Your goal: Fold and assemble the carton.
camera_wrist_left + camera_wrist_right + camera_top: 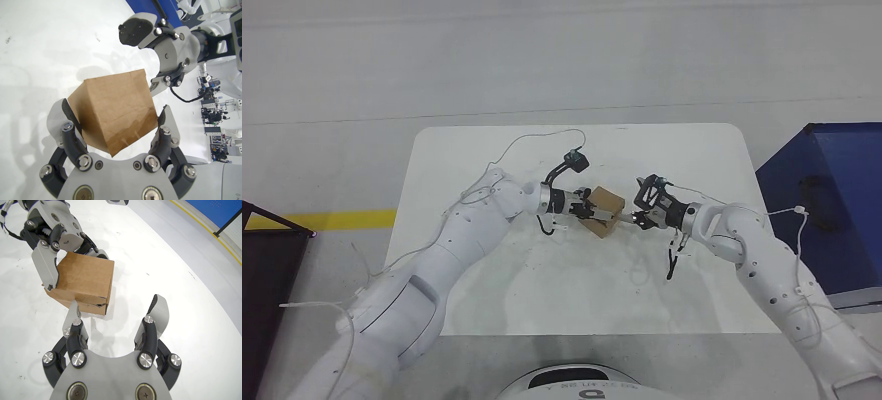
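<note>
Top view puts the carton (602, 208) near the middle of the table (492, 280), with the left gripper (587, 208) at its 9 o'clock side and the right gripper (635, 217) at its 3 o'clock side. Your left jaws are wide open around the carton. Your right jaws are spread and hold nothing. 1 fingertip (73, 310) sits right at the carton's near face, where a flap edge (98, 303) gapes; you cannot tell whether it touches. So the carton lies ahead of the right jaws but off toward that 1 finger, not between them. It looks close to cubic, so no long axis guides you. I judge the right arm, the free one, should press that flap home.
</note>
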Controlling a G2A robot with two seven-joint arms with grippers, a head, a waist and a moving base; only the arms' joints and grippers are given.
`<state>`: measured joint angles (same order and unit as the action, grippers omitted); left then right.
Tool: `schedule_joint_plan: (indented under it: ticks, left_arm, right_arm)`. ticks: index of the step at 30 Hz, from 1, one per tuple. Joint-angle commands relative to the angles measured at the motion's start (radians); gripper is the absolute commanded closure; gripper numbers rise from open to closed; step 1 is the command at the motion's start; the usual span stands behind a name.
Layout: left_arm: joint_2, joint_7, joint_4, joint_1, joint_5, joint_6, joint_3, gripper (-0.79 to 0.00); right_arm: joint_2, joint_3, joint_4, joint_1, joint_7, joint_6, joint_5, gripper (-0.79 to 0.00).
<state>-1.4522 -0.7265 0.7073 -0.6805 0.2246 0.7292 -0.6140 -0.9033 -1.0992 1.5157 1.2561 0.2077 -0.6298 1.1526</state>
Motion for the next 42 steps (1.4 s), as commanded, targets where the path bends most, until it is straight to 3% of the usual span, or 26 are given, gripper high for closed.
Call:
schedule_joint_plan:
  ticks: [1, 20, 34, 42]
  left_arm:
    - [-0.001, 0.000, -0.001, 0.001, 0.005, 0.000, -0.001, -0.785]
    - [-0.005, -0.016, -0.011, 0.003, -0.002, 0.021, -0.016, -0.785]
    - [-0.007, -0.033, -0.013, 0.007, -0.017, 0.035, -0.028, -0.785]
    - [0.008, -0.032, -0.008, -0.002, -0.089, 0.088, -0.074, -0.785]
  right_arm:
    - [0.002, -0.014, 0.002, 0.007, -0.011, -0.006, -0.007, -0.714]
    - [-0.020, 0.006, 0.005, -0.028, 0.047, -0.011, -0.107, -0.690]
    - [-0.043, 0.033, -0.053, -0.084, 0.114, 0.004, -0.198, -0.767]
    - [-0.044, 0.017, -0.077, -0.092, 0.128, -0.016, -0.234, -0.785]
